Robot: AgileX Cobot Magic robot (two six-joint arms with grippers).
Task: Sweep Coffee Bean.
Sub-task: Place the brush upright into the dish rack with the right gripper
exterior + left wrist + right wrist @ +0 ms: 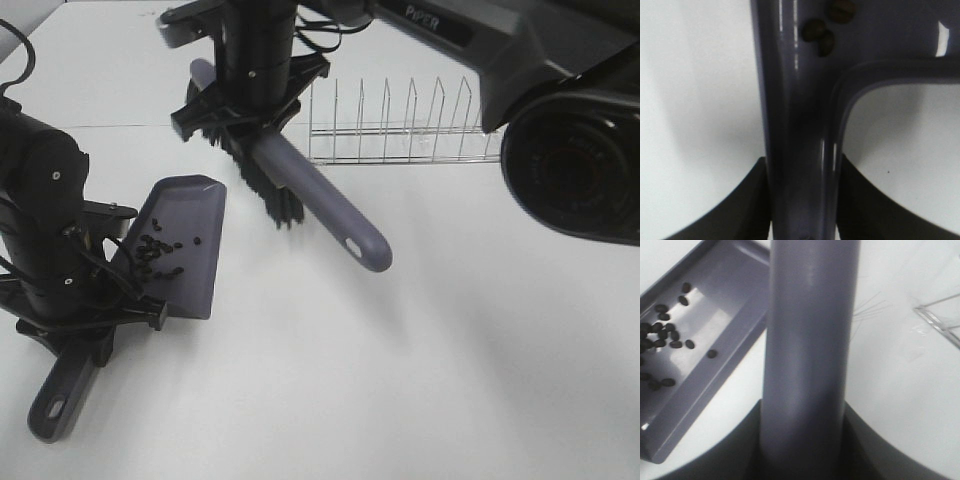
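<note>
On the white table, the left gripper clenches the handle of the one dustpan. The right gripper clenches the one brush. Roughly twenty coffee beans lie clustered inside the dustpan, and one wire rack stands behind.

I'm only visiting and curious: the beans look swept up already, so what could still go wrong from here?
1. The coffee beans lie loose in the shallow dustpan; if the left arm tilts or jerks it, they might roll out onto the table.
2. The brush is close beside the dustpan, so a careless swing could knock it.
3. The wire rack stands just behind the brush and might catch it.
</note>
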